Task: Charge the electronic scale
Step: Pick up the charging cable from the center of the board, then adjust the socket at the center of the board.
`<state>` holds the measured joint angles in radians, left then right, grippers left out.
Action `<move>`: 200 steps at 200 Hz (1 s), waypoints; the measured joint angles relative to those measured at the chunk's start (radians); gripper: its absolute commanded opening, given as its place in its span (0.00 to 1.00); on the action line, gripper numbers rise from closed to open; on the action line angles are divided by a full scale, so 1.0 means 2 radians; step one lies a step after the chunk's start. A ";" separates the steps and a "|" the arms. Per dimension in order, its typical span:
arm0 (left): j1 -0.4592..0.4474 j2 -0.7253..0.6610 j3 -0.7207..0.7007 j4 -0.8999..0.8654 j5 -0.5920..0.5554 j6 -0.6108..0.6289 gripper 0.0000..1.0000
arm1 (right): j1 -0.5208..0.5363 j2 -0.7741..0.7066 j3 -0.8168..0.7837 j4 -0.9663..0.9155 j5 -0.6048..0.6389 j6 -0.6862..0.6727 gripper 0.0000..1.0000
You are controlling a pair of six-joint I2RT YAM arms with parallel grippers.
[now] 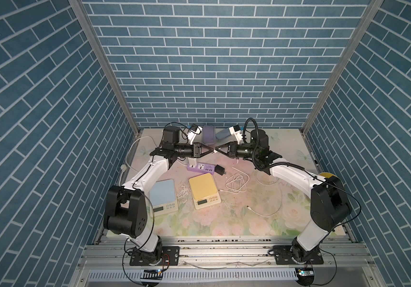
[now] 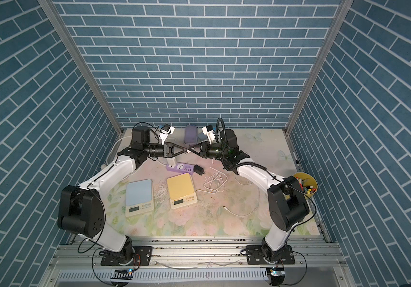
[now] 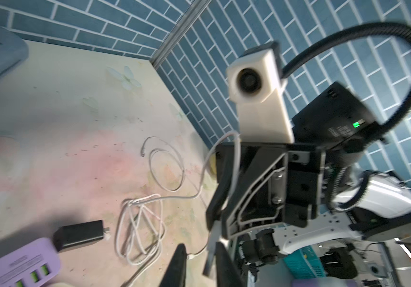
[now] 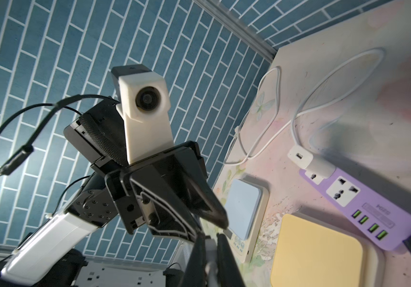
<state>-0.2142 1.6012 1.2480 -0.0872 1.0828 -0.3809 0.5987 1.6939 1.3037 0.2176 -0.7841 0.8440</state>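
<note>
Two electronic scales lie on the flowered table: a blue-topped scale (image 1: pixel 162 192) (image 4: pixel 243 206) and a yellow-topped scale (image 1: pixel 203 186) (image 4: pixel 316 251). Above the back middle, my two grippers meet tip to tip. My right gripper (image 1: pixel 217 150) (image 4: pixel 209 258) is shut on the plug (image 3: pixel 210 248) of a white cable (image 3: pixel 234 154). That cable trails down to a loose coil (image 1: pixel 236 182). My left gripper (image 1: pixel 211 150) (image 3: pixel 202 263) is open. The plug stands in its gap, close to one finger (image 3: pixel 226 268).
A purple power strip (image 1: pixel 200 167) lies behind the scales, with a white adapter (image 1: pixel 192 164) plugged in and a black charger (image 1: pixel 219 170) at its end. Another white cable (image 1: pixel 269 208) runs at right. Two pouches (image 1: pixel 208 134) sit at the back wall. A yellow cup (image 2: pixel 305 184) stands far right.
</note>
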 measured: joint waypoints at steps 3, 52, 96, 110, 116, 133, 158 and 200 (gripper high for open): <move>0.002 0.000 0.002 -0.006 -0.006 0.001 0.51 | 0.002 0.000 0.008 -0.015 0.004 -0.009 0.00; 0.103 -0.001 0.032 -0.108 -0.148 0.042 0.47 | 0.049 0.023 0.152 -0.224 0.154 -0.137 0.00; 0.165 0.118 0.098 -0.136 -0.224 0.042 0.36 | 0.081 0.113 0.210 -0.294 0.245 -0.181 0.00; 0.159 0.173 0.129 -0.150 -0.236 0.044 0.36 | 0.086 0.135 0.210 -0.312 0.258 -0.190 0.00; 0.155 0.195 0.145 -0.162 -0.244 0.047 0.36 | 0.087 0.143 0.210 -0.319 0.263 -0.191 0.00; 0.140 0.252 0.193 -0.193 -0.265 0.057 0.34 | 0.090 0.159 0.209 -0.336 0.274 -0.200 0.00; 0.112 0.305 0.251 -0.245 -0.305 0.067 0.33 | 0.091 0.172 0.209 -0.352 0.282 -0.208 0.00; 0.072 0.299 0.204 -0.273 -0.356 0.067 0.34 | 0.091 0.184 0.209 -0.363 0.285 -0.218 0.00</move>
<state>-0.0711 2.1990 1.6569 -0.6323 0.3702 -0.2470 0.7803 2.0621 1.7214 -0.5083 -0.2146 0.4088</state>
